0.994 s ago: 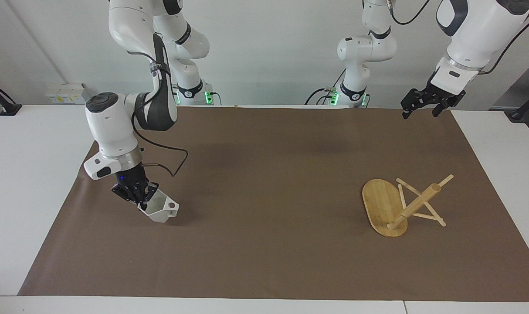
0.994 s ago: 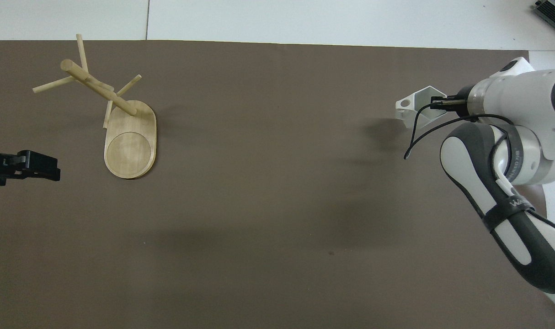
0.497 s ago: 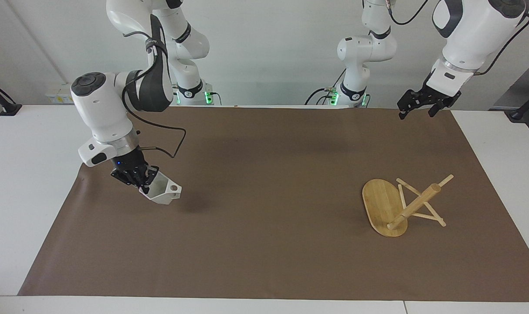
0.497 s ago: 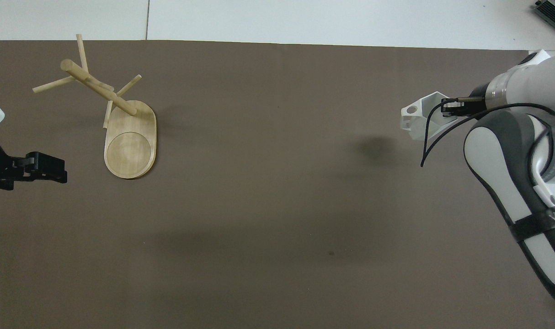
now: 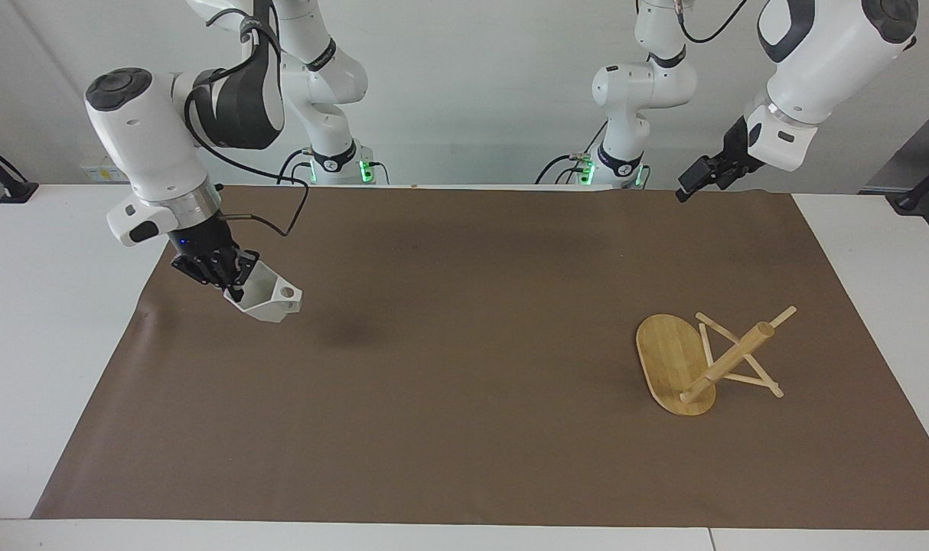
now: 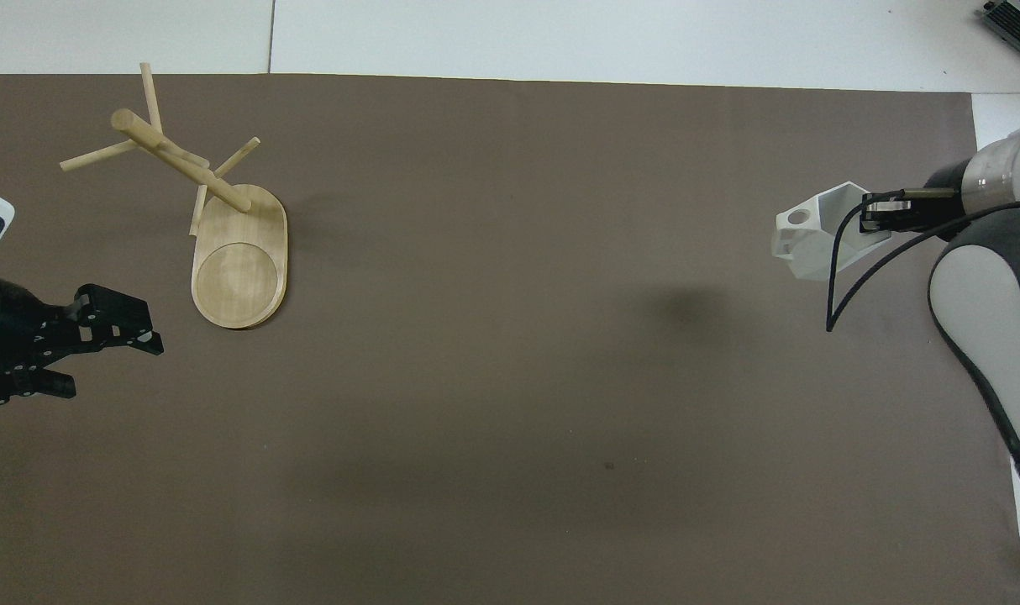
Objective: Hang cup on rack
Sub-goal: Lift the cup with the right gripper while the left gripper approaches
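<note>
A brown mat (image 5: 464, 398) covered the table (image 5: 36, 306). The rack (image 5: 682, 363) stood on it toward the left arm's end, near the edge farthest from the robots. The right gripper (image 5: 233, 285) held the cup (image 5: 265, 298) by its rim, clear above the mat at its own end. The left gripper (image 6: 111, 336) hung with jaws spread over its end.

Right hand (image 5: 237, 287) up in the air over the brown mat (image 5: 464, 428) at the right arm's end of the tabletop (image 5: 44, 321), clamped on rim of the white cup (image 5: 269, 300), cup tilted, handle w/ hole pointing outward. Rack (image 5: 702, 360) sits at the left arm's end, on the mat. Left hand (image 5: 702, 177) raised over the mat at the left arm's end, fingers apart, holding nothing.
</note>
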